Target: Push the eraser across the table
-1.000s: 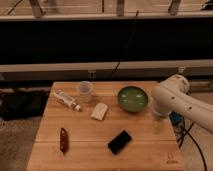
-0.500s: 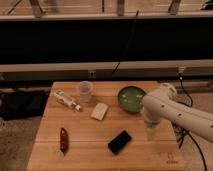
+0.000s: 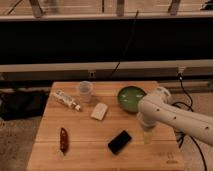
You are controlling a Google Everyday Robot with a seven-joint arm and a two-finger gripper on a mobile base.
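Observation:
The eraser (image 3: 120, 142), a flat black rectangular block, lies on the wooden table (image 3: 90, 155) near its front middle, turned at an angle. My white arm (image 3: 170, 114) reaches in from the right. My gripper (image 3: 147, 136) points down at the table just right of the eraser, a small gap apart from it.
A green bowl (image 3: 131, 97) stands at the back right, partly behind my arm. A pale cream block (image 3: 99, 111), a clear plastic cup (image 3: 85, 91) and a small lying bottle (image 3: 66, 100) sit toward the back left. A dark red chilli-shaped thing (image 3: 63, 139) lies front left. A logo mark (image 3: 171, 161) is at the front right corner.
My arm has swung leftward and lower over the table, bringing the gripper from the right edge to just beside the eraser. The eraser has not moved.

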